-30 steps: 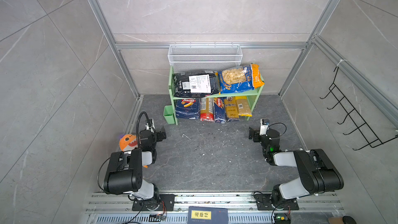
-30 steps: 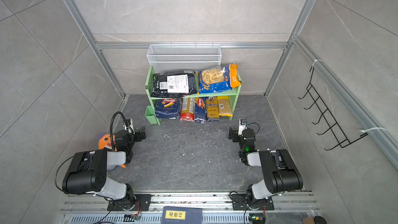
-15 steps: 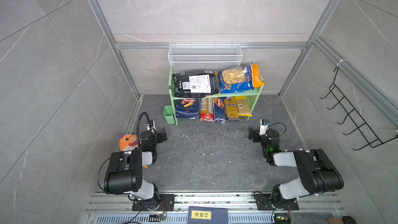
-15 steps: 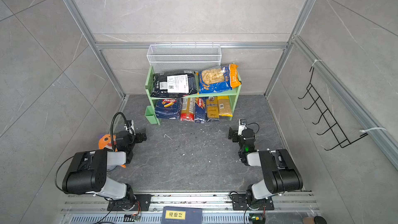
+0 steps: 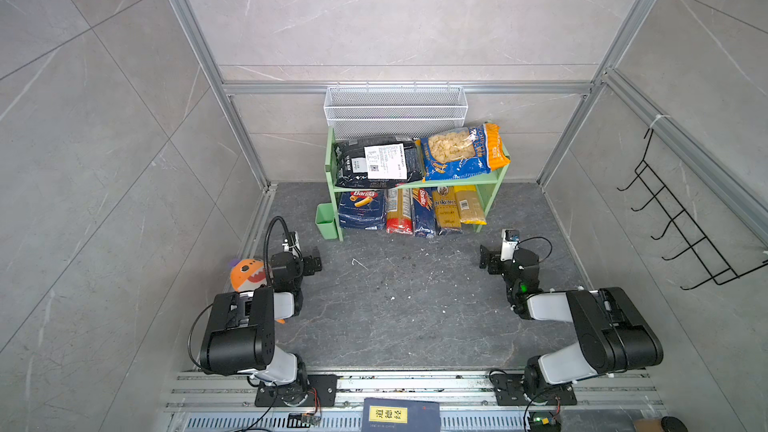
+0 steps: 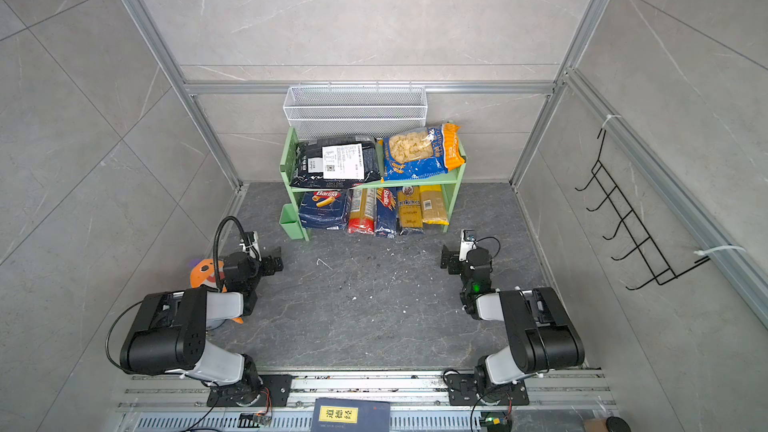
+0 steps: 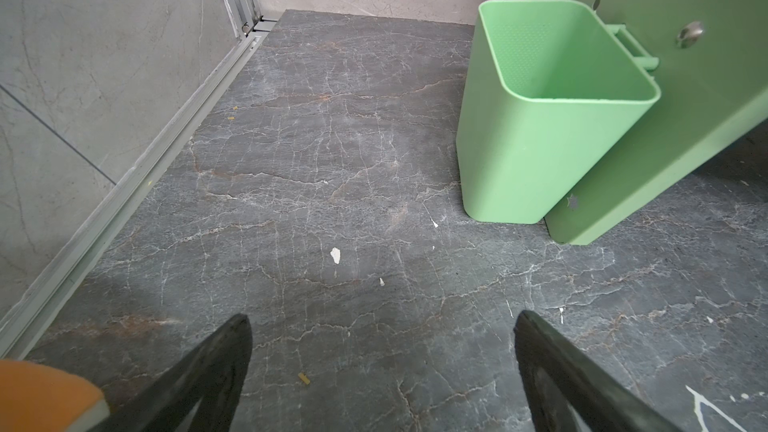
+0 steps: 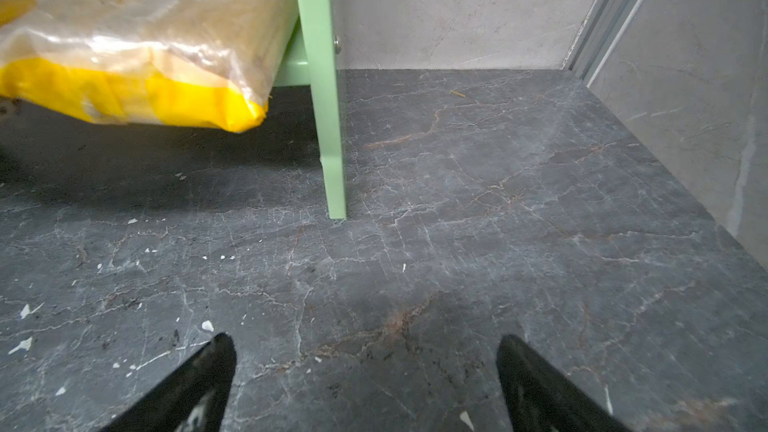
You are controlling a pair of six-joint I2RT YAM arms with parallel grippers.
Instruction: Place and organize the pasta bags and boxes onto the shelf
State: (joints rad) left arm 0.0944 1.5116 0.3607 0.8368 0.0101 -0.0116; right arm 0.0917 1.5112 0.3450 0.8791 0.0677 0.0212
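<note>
**Seven packs shelved, both pincers idle**

The black bag (image 5: 353, 160) and the shell pasta bag (image 5: 461, 151) lay on the top tier of the shelf (image 5: 457, 179), twelve o'clock on the surface (image 5: 395, 297). Beneath sat the wide Barilla box (image 5: 361, 209), the narrow Barilla box (image 5: 423, 214) and three spaghetti packs (image 5: 468, 205). Nothing had shifted in the last second: left pincer (image 5: 316, 261) at eight o'clock and right pincer (image 5: 485, 259) at four stayed spread wide, empty. The job looked done.

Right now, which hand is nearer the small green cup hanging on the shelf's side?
Left. The left hand hangs open above the floor just in front of the green cup. The right hand, also open, is out past the shelf at its opposite end.
</note>
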